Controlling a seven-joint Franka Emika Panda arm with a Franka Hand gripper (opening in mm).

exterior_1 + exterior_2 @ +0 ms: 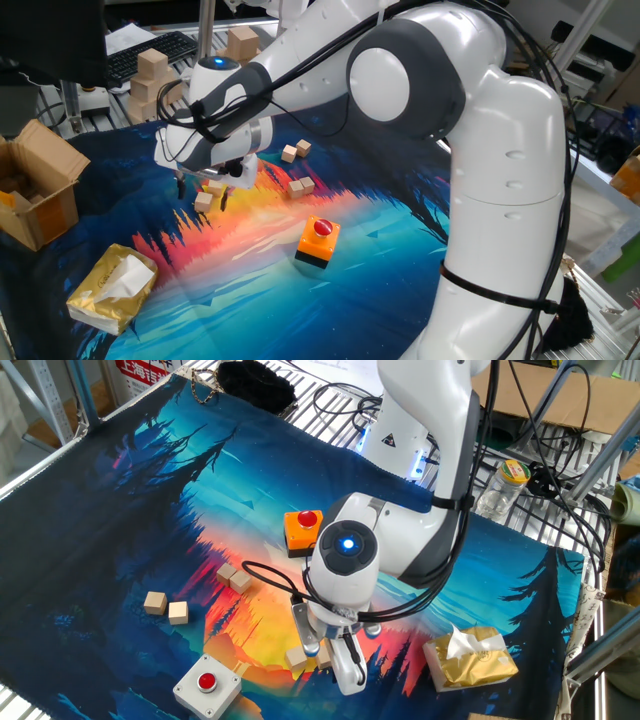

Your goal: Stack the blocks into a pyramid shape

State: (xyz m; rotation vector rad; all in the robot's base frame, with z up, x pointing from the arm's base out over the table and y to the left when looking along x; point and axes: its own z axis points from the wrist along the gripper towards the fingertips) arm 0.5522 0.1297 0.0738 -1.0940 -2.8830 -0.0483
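Several tiny tan wooden blocks lie on the printed mat. One pair of blocks (pixel 154 601) (pixel 178 612) sits at the left, and another pair (pixel 226 573) (pixel 240 582) lies nearer the middle. Two more blocks (pixel 204 200) (pixel 213 185) lie under my gripper (pixel 201 191). The gripper is open and low over the mat, its fingers (pixel 349 668) standing on either side of these two, one of which is the block (pixel 297 658). I cannot tell whether a finger touches them. In one fixed view the other pairs of blocks (pixel 295 151) (pixel 301 187) lie to the gripper's right.
An orange button box (pixel 318 240) stands mid-mat and a white button box (pixel 205 684) at the mat's near edge. A gold tissue pack (pixel 111 288) and an open cardboard box (pixel 38 195) lie to the side. Larger wooden blocks (pixel 150 72) are piled behind the mat.
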